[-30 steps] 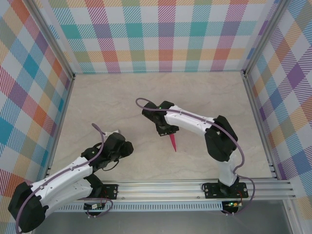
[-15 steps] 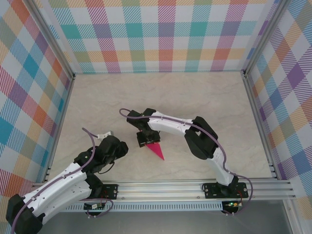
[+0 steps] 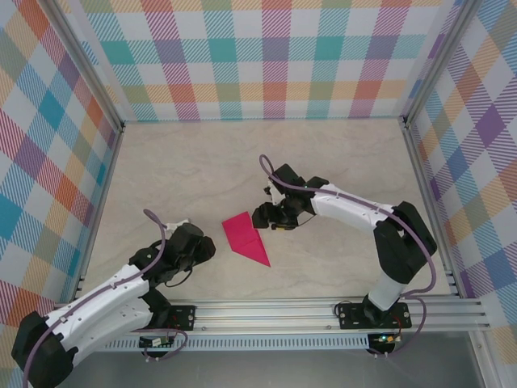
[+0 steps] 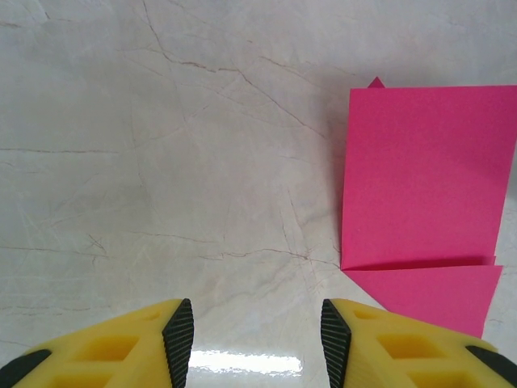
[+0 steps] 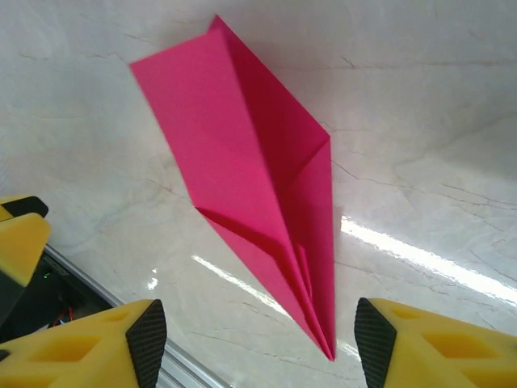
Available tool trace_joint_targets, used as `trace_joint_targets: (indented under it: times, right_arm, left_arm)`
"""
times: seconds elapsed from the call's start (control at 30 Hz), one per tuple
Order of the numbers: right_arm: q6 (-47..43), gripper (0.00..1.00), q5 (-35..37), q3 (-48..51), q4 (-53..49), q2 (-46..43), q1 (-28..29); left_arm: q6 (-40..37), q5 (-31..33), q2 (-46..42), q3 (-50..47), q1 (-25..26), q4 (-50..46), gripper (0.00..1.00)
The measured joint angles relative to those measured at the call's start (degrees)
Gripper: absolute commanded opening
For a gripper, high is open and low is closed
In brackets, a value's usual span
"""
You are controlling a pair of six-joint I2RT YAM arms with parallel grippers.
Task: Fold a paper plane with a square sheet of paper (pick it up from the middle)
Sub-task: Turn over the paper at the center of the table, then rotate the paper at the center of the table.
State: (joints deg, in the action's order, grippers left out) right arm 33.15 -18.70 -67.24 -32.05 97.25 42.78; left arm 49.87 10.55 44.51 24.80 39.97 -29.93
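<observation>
On the tabletop (image 3: 202, 162), the paper plane (image 3: 246, 237) lies right of the left tool (image 3: 212, 246) and left of the right tool (image 3: 260, 217).

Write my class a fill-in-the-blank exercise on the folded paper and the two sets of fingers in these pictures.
1. The paper plane rests on the ____, between the two arms.
2. Its colour is ____.
3. The right gripper has its fingers ____, with nothing between them.
4. The left gripper holds ____.
Missing words: table; pink; open; nothing.
</observation>
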Motion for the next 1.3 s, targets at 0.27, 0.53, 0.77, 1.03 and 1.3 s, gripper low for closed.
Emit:
trace_joint_targets:
  times: [0.27, 0.53, 0.77, 1.03, 1.3]
  right_arm:
    - [-1.09, 0.47, -5.57, 1.25, 4.74, 7.45, 0.07]
    - [0.66, 0.26, -6.51, 1.27, 8.85, 10.54, 0.07]
    - [7.56, 0.12, -7.41, 5.70, 16.87, 10.82, 0.00]
    - [20.00, 0.25, -8.17, 13.16, 29.09, 9.01, -0.11]
    - [16.37, 0.47, -1.51, 11.17, 18.27, -0.24, -0.44]
  left_arm:
    - [-0.15, -1.38, 3.04, 0.22, 0.00, 0.28, 0.48]
    - [-0.15, -1.92, 4.09, 0.50, 0.00, 0.24, 0.48]
    - [-0.15, -1.97, 4.09, 1.25, 0.00, 0.28, 0.48]
    - [-0.15, -2.14, 4.07, 1.31, 0.00, 0.28, 0.49]
    - [-0.35, -2.58, 4.07, 1.33, 0.00, 0.28, 0.51]
